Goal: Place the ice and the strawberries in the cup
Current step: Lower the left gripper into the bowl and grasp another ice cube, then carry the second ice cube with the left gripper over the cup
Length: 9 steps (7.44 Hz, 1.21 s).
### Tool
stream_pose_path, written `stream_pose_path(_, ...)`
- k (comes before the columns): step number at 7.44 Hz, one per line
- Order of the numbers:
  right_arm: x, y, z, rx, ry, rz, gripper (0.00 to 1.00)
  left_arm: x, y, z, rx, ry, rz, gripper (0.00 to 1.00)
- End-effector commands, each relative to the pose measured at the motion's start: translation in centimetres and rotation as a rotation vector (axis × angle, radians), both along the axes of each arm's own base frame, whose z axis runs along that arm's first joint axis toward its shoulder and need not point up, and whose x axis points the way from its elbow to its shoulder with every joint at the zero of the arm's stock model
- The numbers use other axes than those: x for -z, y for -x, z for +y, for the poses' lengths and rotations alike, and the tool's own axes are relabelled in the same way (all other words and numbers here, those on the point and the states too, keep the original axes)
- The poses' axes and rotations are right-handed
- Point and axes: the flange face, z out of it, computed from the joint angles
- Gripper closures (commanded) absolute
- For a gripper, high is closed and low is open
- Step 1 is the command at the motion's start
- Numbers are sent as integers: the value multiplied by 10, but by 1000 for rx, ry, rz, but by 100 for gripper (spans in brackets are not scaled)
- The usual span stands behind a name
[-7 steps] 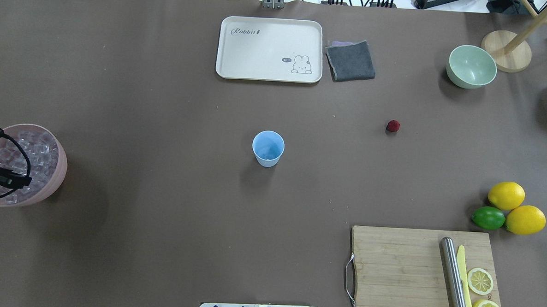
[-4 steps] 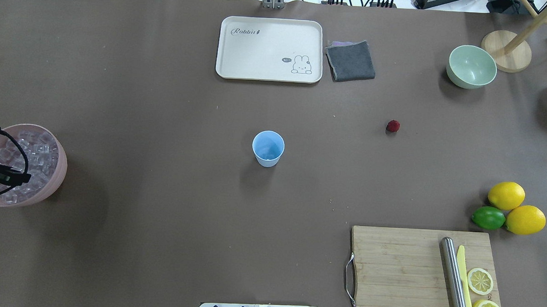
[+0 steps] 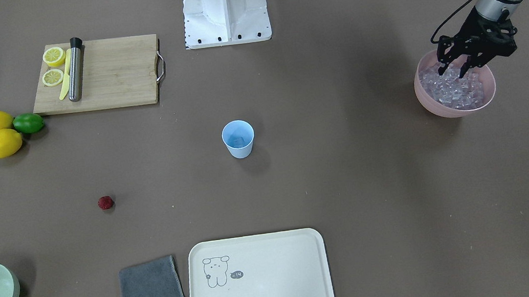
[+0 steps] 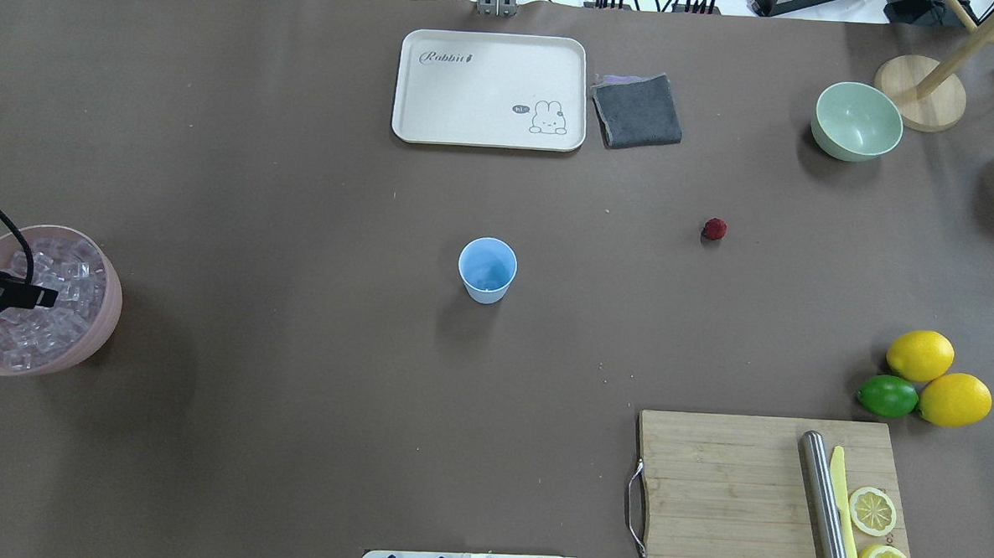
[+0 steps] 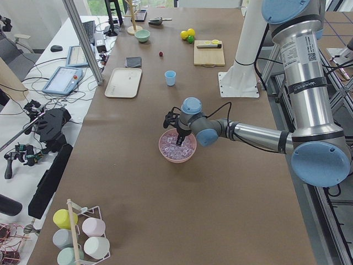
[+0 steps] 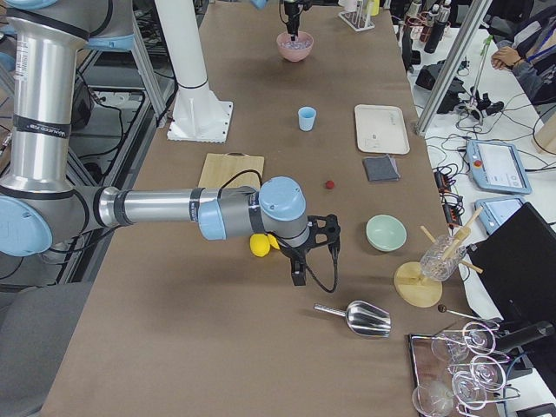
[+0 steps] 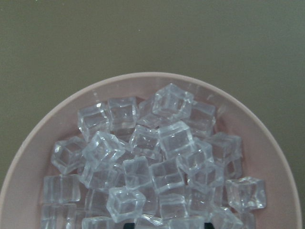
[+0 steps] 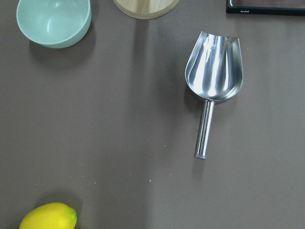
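The light-blue cup [image 4: 487,270] stands upright mid-table, apart from both arms. Clear ice [image 7: 157,162] cubes are heaped in a pink bowl [image 3: 452,109] at the table's left end. My left gripper [image 3: 453,71] hangs over that bowl, partly closed, most likely with an ice cube held between its fingertips. A single dark-red strawberry [image 4: 715,229] lies on the table to the right of the cup. My right gripper [image 6: 300,276] hovers low beside the lemons, far from the cup, and it is open.
A steel scoop [image 8: 213,71] lies under the right wrist camera near a pale-green bowl [image 4: 858,121]. A cream tray [image 4: 490,90] and grey cloth [image 4: 637,111] sit at the far edge. A cutting board [image 4: 731,499] and lemons [image 4: 921,356] are near right.
The left arm's wrist and cable have shifted toward the far side over the pink bowl. Cup, strawberry and the other objects have stayed put.
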Motion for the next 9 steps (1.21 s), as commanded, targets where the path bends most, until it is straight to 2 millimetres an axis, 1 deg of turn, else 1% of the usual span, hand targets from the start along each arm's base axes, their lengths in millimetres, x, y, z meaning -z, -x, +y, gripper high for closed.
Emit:
stream_pose_path(1, 0, 0, 0, 0, 0, -1, 0, 37, -9, -22, -3, -38, 68, 100)
stream_pose_path(2, 1, 0, 0, -1, -1, -2, 0, 59, -19, -36, 44, 0, 111, 100)
stream_pose_path(4, 1, 0, 0, 1, -3, -3, 0, 113, -47, -65, 105, 52, 209, 100)
stream_pose_path(5, 1, 0, 0, 1, -3, -3, 0, 144, -67, -77, 126, 84, 263, 100)
stream_pose_path(6, 1, 0, 0, 1, -3, -3, 0, 180, -91, -85, 145, 146, 329, 100)
stream_pose_path(7, 1, 0, 0, 1, -3, -3, 0, 210, -108, -94, 164, 186, 376, 100)
stream_pose_path(8, 1, 0, 0, 1, -3, -3, 0, 229, -134, -91, 191, 185, 396, 100)
stream_pose_path(9, 1, 0, 0, 1, -3, -3, 0, 250, -181, -78, 221, 192, 418, 100)
